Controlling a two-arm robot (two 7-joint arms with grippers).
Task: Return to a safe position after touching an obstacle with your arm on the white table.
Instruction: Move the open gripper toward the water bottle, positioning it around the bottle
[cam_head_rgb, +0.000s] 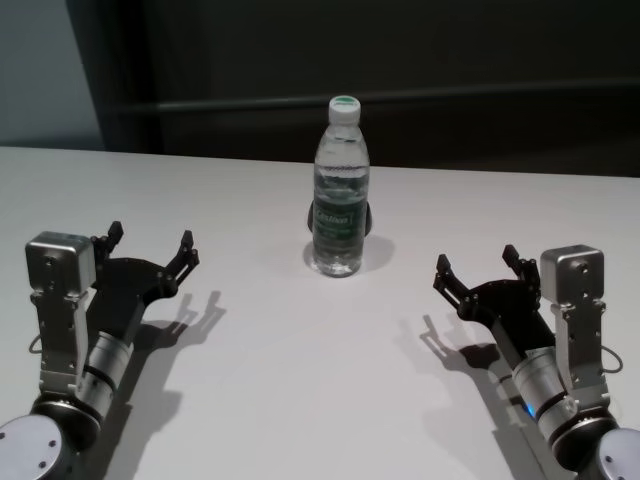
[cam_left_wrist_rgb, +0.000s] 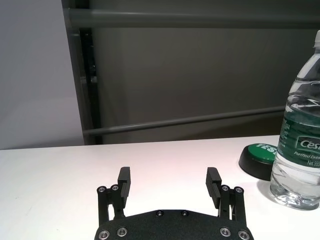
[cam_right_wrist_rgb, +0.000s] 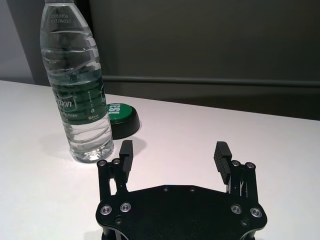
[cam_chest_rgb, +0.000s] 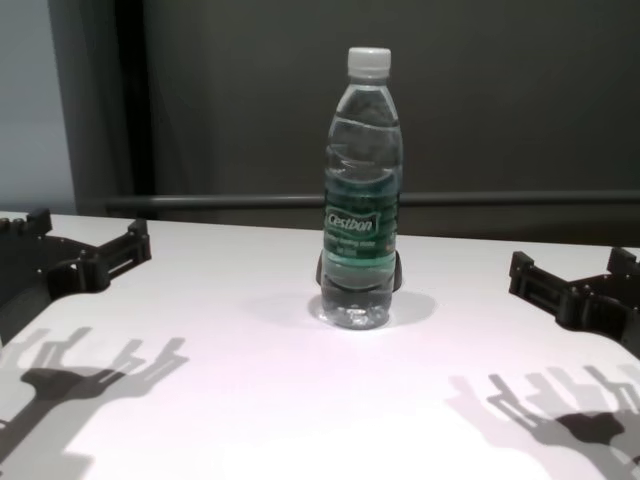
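Fingers spread — both sides, bottle between, button behind

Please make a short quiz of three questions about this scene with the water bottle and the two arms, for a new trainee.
1. True or false: the water bottle stands upright on the white table.
2. Which gripper holds the bottle? A) the left gripper B) the right gripper C) neither
3. What lies just behind the bottle on the table?

Key
1. True; its white cap is on.
2. C. Both grippers are open, hold nothing, and stand apart from the bottle, one on each side.
3. A low dark round object with a green top.
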